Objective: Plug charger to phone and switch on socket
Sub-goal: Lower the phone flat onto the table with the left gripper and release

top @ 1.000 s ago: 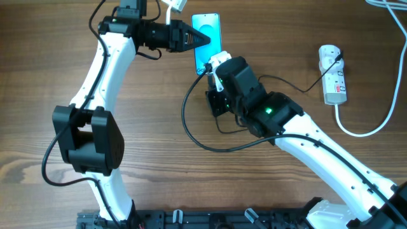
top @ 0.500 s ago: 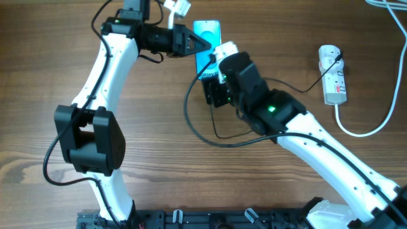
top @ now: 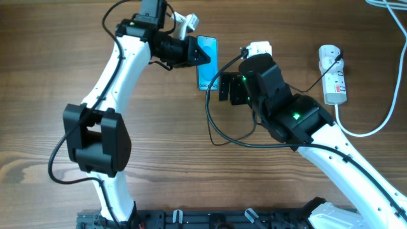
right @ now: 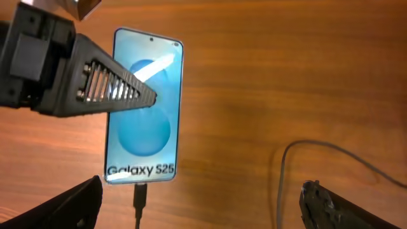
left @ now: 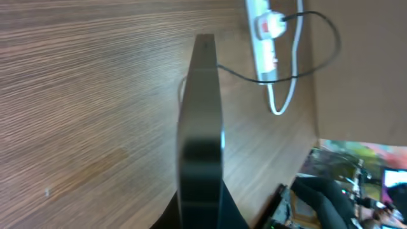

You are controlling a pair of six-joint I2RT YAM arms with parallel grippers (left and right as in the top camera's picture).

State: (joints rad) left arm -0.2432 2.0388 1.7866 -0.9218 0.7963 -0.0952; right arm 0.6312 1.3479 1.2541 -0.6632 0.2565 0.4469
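1. Wood-grain tabletop (top: 159,162) fills the overhead view, with both arms reaching toward its far side.
2. The phone (top: 210,70) is toward the far middle. Its cyan screen faces up and the "Galaxy S25" text runs along its lower edge.
3. The left claw (top: 205,57) is clamped on the phone. In the right wrist view one ribbed finger (right: 108,86) lies across the screen from the left. In the left wrist view the phone appears edge-on between the fingers.
4. The phone is held well above the tabletop.
5. The charger (top: 209,121) has its small tip at the middle of the phone's lower edge, just below the text and seemingly seated in the port.
6. From the tip, the thin black cable loops down near the right arm, then runs right to the far end of the socket (top: 334,79).
7. The right claw (top: 230,90) is released, its jaws spread wide and holding nothing. It hangs just below and to the right of the phone's lower edge, apart from the tip.
8. The socket sits well to the right of the phone, and a thick white cable (top: 362,134) curves away from its near end.
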